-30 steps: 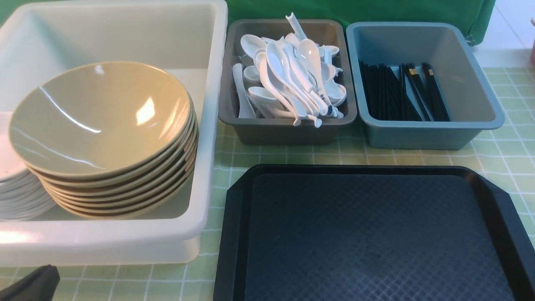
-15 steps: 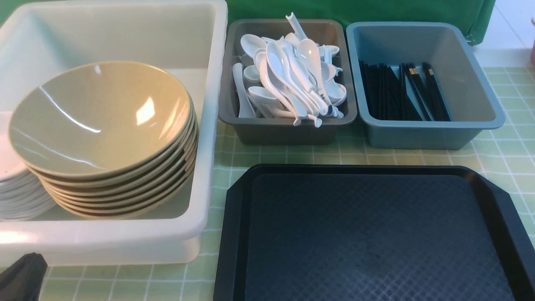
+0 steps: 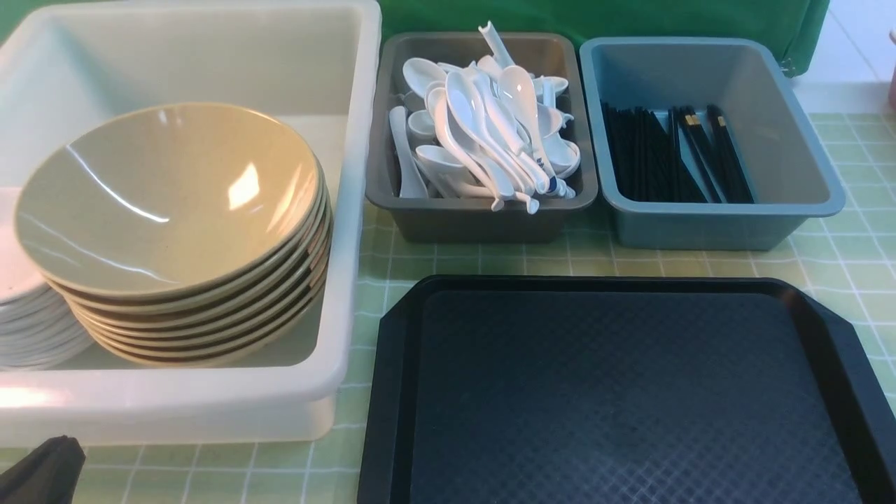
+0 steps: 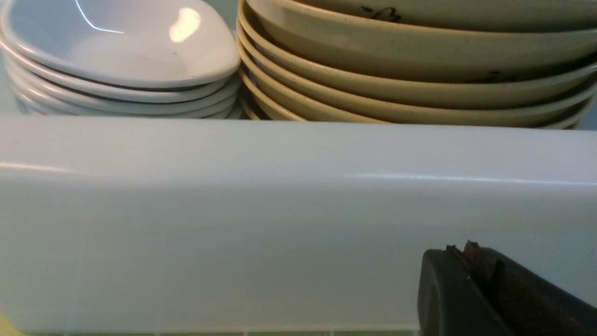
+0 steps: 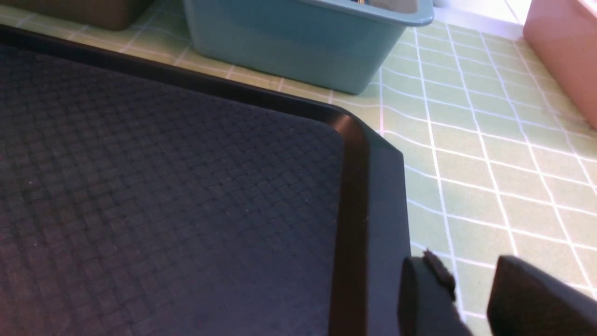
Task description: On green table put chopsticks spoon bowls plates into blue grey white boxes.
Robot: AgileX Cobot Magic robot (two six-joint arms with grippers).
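The white box (image 3: 343,280) holds a stack of tan bowls (image 3: 168,196) and, beside it, a stack of white plates (image 3: 28,322). In the grey box (image 3: 476,224) lies a heap of white spoons, with the blue-marked spoon (image 3: 544,168) on top near its front. Black chopsticks (image 3: 672,154) lie in the blue box (image 3: 700,227). My left gripper (image 4: 459,249) is shut and empty, low in front of the white box's near wall (image 4: 233,224). My right gripper (image 5: 466,275) is open and empty over the green table (image 5: 466,154), beside the black tray's corner.
A black textured tray (image 3: 616,392) lies in front of the grey and blue boxes with nothing on it. A pink object (image 5: 564,46) stands on the table to the right of the blue box (image 5: 298,32).
My left gripper has risen a little and moved slightly left in the front view. Nothing in the boxes has moved.
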